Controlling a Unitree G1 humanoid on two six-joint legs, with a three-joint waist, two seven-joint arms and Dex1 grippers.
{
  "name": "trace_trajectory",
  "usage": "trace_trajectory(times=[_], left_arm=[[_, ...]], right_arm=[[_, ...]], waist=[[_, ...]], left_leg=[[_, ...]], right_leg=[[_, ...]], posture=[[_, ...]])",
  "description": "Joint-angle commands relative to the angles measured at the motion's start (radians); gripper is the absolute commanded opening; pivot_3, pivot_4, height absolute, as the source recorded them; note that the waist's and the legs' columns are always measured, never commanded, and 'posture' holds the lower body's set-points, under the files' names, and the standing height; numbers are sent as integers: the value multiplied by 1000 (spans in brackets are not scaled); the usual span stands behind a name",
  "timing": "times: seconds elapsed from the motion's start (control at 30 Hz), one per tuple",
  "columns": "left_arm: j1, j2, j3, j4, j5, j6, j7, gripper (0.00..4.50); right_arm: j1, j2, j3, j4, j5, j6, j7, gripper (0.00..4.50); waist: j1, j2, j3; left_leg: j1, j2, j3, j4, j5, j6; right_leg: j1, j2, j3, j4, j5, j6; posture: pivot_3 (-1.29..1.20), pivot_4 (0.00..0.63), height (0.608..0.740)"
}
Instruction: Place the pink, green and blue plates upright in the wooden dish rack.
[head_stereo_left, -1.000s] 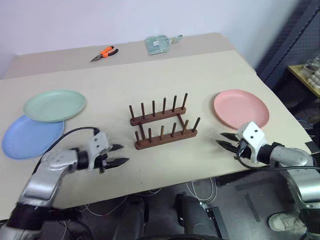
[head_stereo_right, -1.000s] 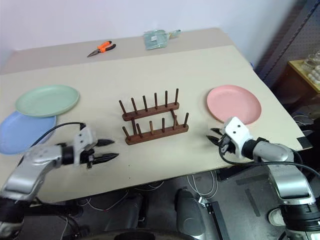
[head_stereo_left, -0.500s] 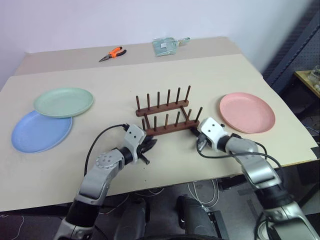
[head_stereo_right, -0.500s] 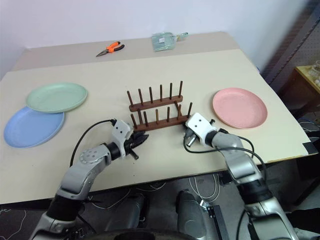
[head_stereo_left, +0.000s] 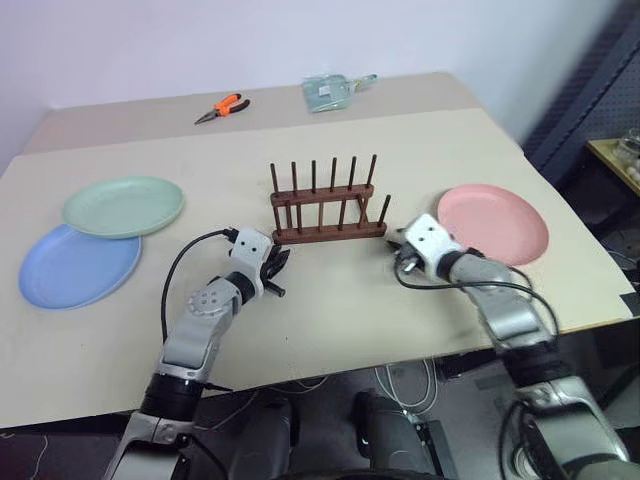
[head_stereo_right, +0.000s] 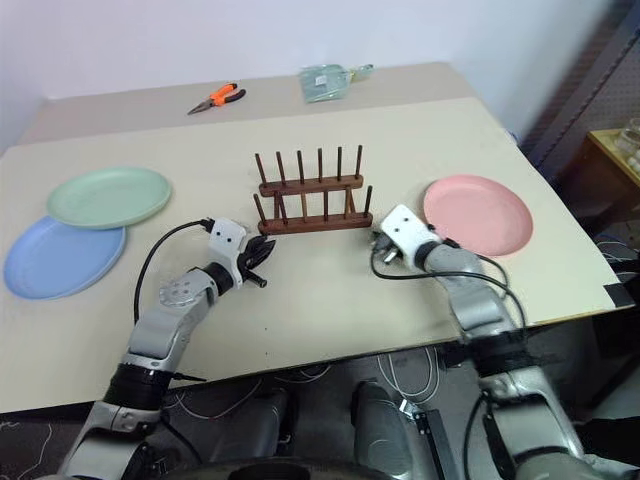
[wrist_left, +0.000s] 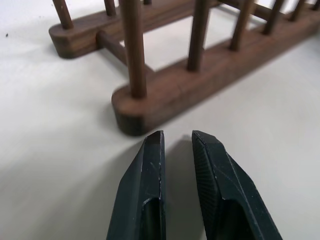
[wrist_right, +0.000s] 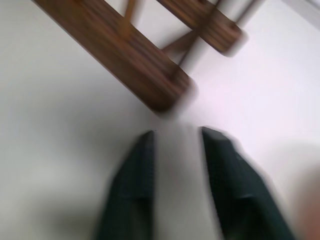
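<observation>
The wooden dish rack (head_stereo_left: 327, 205) stands in the middle of the frame on the beige worktop (head_stereo_left: 400, 150). Its two rows of thin pegs are upright and no plate is in it.

The pink plate (head_stereo_left: 493, 223) lies flat at the right of the frame, near the right end of the rack but apart from it. The green plate (head_stereo_left: 123, 205) lies flat at the left of the frame, and its lower edge overlaps the blue plate (head_stereo_left: 78, 266), which lies flat a little lower and further left. Both are well apart from the rack.

The left claw (head_stereo_left: 278, 261) is just beside the lower left corner of the rack. In the left wrist view its two black fingers (wrist_left: 145, 195) are narrow, with only a thin gap between them, they hold nothing, and their tips are very near the rounded end of the front rail without touching it.

The right claw (head_stereo_left: 397, 246) is just beside the lower right corner of the rack, between the rack and the pink plate. In the right wrist view, which is blurred, its fingers (wrist_right: 132, 187) seem to be partly apart and empty, pointing at the end of the front rail.

At the top of the frame, orange pliers (head_stereo_left: 222, 107) and a clear plastic bag (head_stereo_left: 330, 91) lie at the far edge of the worktop.
</observation>
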Motion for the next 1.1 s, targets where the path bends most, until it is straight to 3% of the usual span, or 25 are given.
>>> trace_trajectory(times=[0.03, 0.13, 0.3, 0.4, 0.5, 0.57, 0.7, 0.8, 0.9, 1.0, 1.1], left_arm=[[66, 11, -30, -95, -53, -10, -96, 834], [97, 10, -45, -176, -113, -8, -165, 834], [72, 15, -77, -221, -141, -2, -227, 834], [48, 8, -81, -226, -148, 6, -230, 834], [38, 11, -89, -228, -141, 6, -235, 834], [42, 8, -86, -229, -142, 3, -233, 834], [60, 23, -64, -227, -121, -17, -214, 834], [71, 23, -32, -221, -121, -30, -187, 834], [87, 36, 1, -224, -131, -36, -180, 834], [89, 39, 18, -230, -147, -33, -182, 834], [90, 32, 31, -248, -159, -33, -179, 834]], right_arm=[[49, -80, -102, -176, 16, 73, 13, 3150], [106, -124, -120, -217, -16, 135, 2, 3150], [109, -107, -127, -130, -39, 230, -57, 3150], [92, -93, -133, -98, -35, 256, -85, 2271], [77, -97, -136, -95, -32, 254, -93, 739], [69, -100, -138, -120, -25, 243, -91, 59], [14, -109, -165, -206, 3, 149, -83, 59], [-65, -74, -222, -289, 137, 129, -35, 59], [-228, 80, -345, -442, 566, 367, -32, 59], [-318, 181, -408, -496, 866, 525, -88, 59], [-373, 280, -422, -463, 1022, 593, -194, 59]], waist=[[-1, 0, 0], [0, 0, 0], [1, 0, 1], [1, 0, 1], [1, 0, 1], [1, 0, 1], [-3, 1, 2], [-7, 3, 4], [-10, 4, 5], [3, 3, 5], [8, 2, 5]], left_leg=[[-1, 0, 0, 0, 0, 0], [-1, 0, 0, 0, 0, 0], [-1, 1, 1, 1, 0, 0], [-1, 0, 2, 1, 0, 0], [-2, 0, 3, 1, 0, 0], [-2, 0, 3, 1, 0, 0], [-2, 0, 3, 1, 0, 0], [-2, 1, 2, 1, 0, 0], [-2, 2, 1, 1, 0, 0], [-2, 2, -3, 0, 0, 0], [-3, 1, -5, 0, 0, 0]], right_leg=[[-1, 0, 0, 0, 0, 0], [-1, 0, 0, -1, -1, -1], [-1, 0, 0, -1, -1, -1], [-1, 0, 0, -1, -1, -1], [-1, 0, 0, -1, -1, -1], [-1, 0, 0, -1, -1, -1], [-1, 0, 0, -1, -1, -1], [-2, 0, 1, 0, -2, 1], [-2, 1, 0, 0, -2, 2], [-2, 2, -2, 0, 0, 0], [-1, 1, -4, 0, -1, -1]], posture=[[0, 150, 739], [0, 150, 739], [0, 150, 739], [0, 150, 739], [0, 150, 739], [0, 150, 739], [0, 150, 739], [0, 150, 739], [0, 150, 739], [0, 150, 739], [0, 150, 739]])
